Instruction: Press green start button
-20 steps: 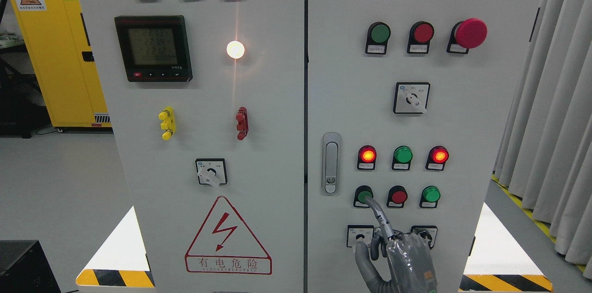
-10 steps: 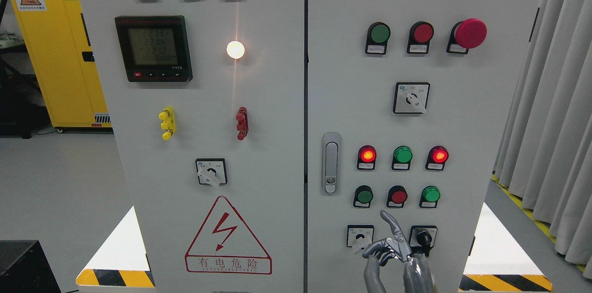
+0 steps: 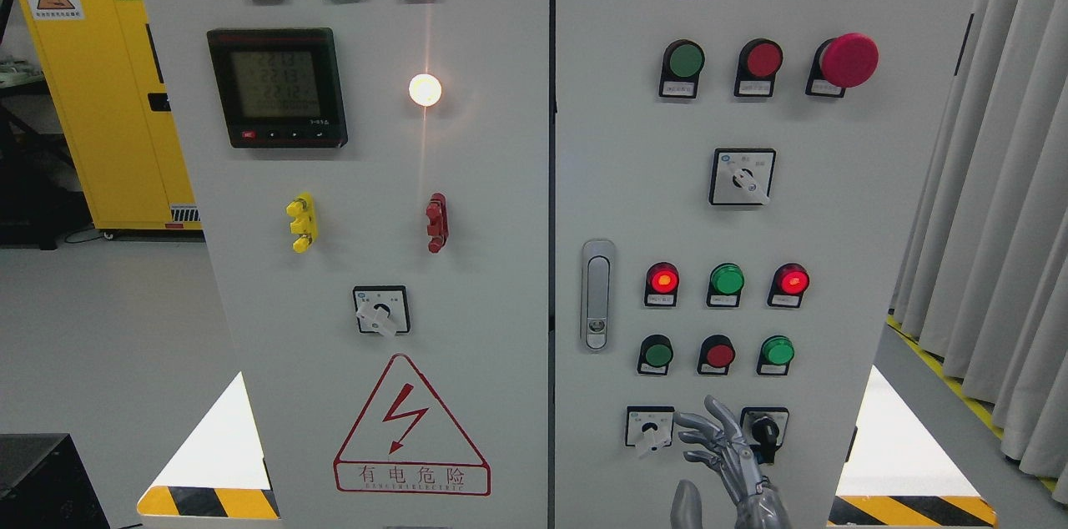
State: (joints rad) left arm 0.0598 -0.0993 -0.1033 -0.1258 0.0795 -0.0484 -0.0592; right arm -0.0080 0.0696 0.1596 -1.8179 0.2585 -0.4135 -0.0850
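Matt grey painted metal cabinet. Glossy plastic green button. Brushed metal door handle, at 10 o'clock from it. Shiny silver metal hand. Soft folded cloth curtain. Glossy yellow locker.

The right hand is being held low before the cabinet, fingers spread, touching nothing. The green button is sitting above it, apart, beside a red button.
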